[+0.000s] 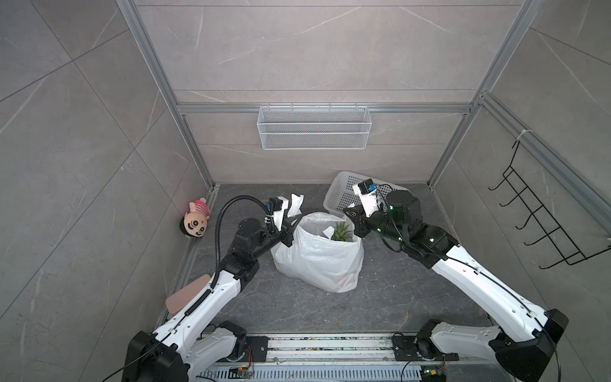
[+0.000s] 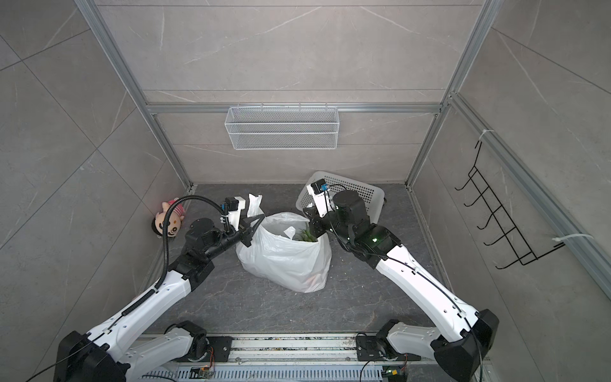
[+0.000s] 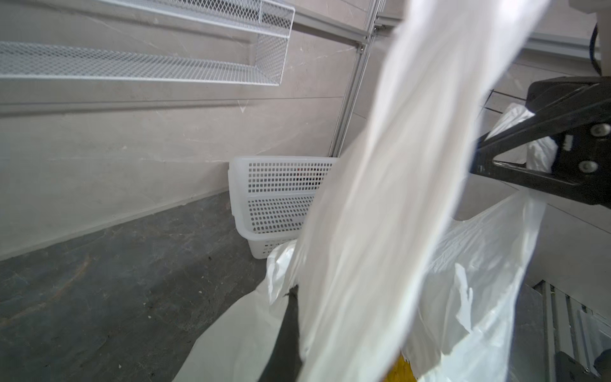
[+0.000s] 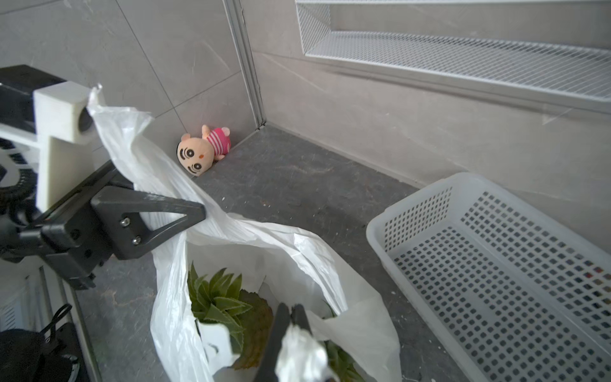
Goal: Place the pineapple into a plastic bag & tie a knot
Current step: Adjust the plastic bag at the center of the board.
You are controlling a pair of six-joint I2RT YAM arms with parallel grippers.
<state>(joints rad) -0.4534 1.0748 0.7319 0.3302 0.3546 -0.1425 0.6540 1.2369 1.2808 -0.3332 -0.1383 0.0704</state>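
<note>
The enclosure has grey marble-pattern wall panels (image 1: 314,49) set in an aluminium profile frame (image 1: 215,108). The floor (image 1: 297,304) is a dark grey, stone-pattern surface. A white wire-mesh shelf (image 1: 314,132) hangs from the back wall rail. A black wire hook rack (image 1: 544,208) is mounted on the right wall. A white perforated basket (image 1: 340,193) sits tilted at the back edge of the floor, toward the right corner. A plush toy (image 1: 195,220) lies at the back left corner. Lighting is even.

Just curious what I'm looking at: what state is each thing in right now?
Bag: open, untied, upright.
Pineapple: inside the bag, leaves showing.
Left gripper: shut on a bag handle.
Right gripper: shut on the other handle.
Basket: tilted.
Toy: lying down.
</note>
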